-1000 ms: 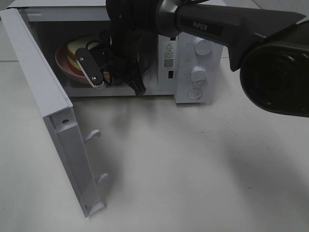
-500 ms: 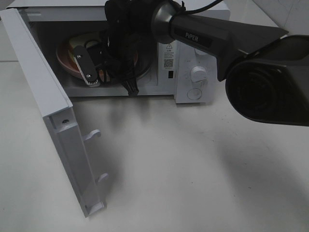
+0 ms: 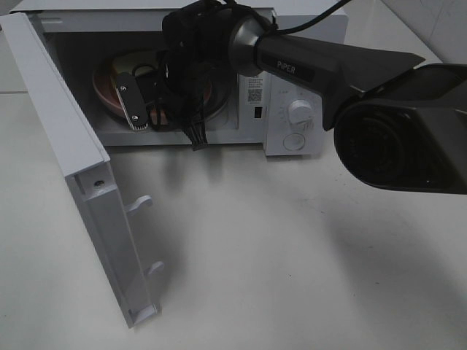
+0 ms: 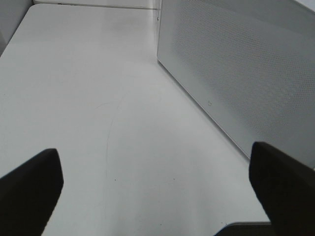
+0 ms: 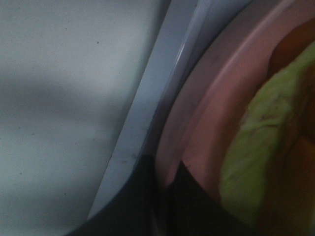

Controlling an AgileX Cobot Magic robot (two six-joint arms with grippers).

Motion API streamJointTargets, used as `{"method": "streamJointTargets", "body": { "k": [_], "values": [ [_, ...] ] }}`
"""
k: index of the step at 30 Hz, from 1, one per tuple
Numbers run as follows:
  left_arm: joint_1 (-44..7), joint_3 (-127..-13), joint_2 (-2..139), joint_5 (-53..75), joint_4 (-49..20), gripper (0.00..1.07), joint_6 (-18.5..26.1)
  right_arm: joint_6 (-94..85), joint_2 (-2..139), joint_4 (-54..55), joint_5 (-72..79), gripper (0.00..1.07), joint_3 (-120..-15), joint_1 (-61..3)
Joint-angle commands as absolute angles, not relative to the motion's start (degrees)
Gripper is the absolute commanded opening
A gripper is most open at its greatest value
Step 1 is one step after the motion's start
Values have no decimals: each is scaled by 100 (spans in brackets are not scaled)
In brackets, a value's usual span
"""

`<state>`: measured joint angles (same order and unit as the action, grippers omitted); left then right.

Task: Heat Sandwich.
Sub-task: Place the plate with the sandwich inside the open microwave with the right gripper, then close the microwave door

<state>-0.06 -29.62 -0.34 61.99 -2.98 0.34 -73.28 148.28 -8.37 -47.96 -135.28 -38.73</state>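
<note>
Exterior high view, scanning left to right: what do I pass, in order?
Open microwave door → pink plate carrying the sandwich, inside the oven → control panel → right arm's bulky dark link.

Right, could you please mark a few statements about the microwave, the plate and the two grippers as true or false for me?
1. The door of the white box-shaped microwave stands open. True.
2. The round pink plate sits on the white table outside the microwave. False: it is inside the microwave.
3. The right gripper is shut on the plate's rim. True.
4. The left gripper holds the white-bread sandwich. False: it is open and empty, and the sandwich lies on the plate.
</note>
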Motion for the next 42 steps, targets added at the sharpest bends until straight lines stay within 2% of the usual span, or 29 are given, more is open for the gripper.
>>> {"method": "streamJointTargets", "body": {
  "k": [1,7,9,11,12,14,15,16,17,20,24,42],
  "values": [
    [-40,-2951,-132,6119,-298,97,34,-7202,14811,-854,-4658,7,-13613,-3867],
    [-40,-2951,-132,6119,-298,97,34,-6956,14800,-854,-4704,16,-13608,-3867],
    [-40,-2951,-132,6119,-298,97,34,-6921,14777,-854,-4721,23,-13608,-3867],
    [-40,-2951,-132,6119,-298,97,34,-6875,14645,-808,-4698,35,-13424,-3862],
    [-40,-2951,-132,6119,-298,97,34,-6875,14645,-808,-4698,35,-13424,-3862],
    [-40,-2951,-132,6119,-298,97,34,-6875,14479,-791,-4521,43,-13149,-3804],
    [-40,-2951,-132,6119,-298,97,34,-6881,14290,-791,-4303,52,-12817,-3799],
    [-40,-2951,-132,6119,-298,97,34,-6881,14175,-791,-4165,56,-12617,-3759],
    [-40,-2951,-132,6119,-298,97,34,-6881,14175,-791,-4165,56,-12617,-3759],
    [-40,-2951,-132,6119,-298,97,34,-6881,13774,-693,-3627,69,-11895,-3718],
    [-40,-2951,-132,6119,-298,97,34,-6927,13459,-647,-3243,78,-11322,-3667],
    [-40,-2951,-132,6119,-298,97,34,-6841,11860,-796,-1856,78,-8967,-3667]
  ]
}}
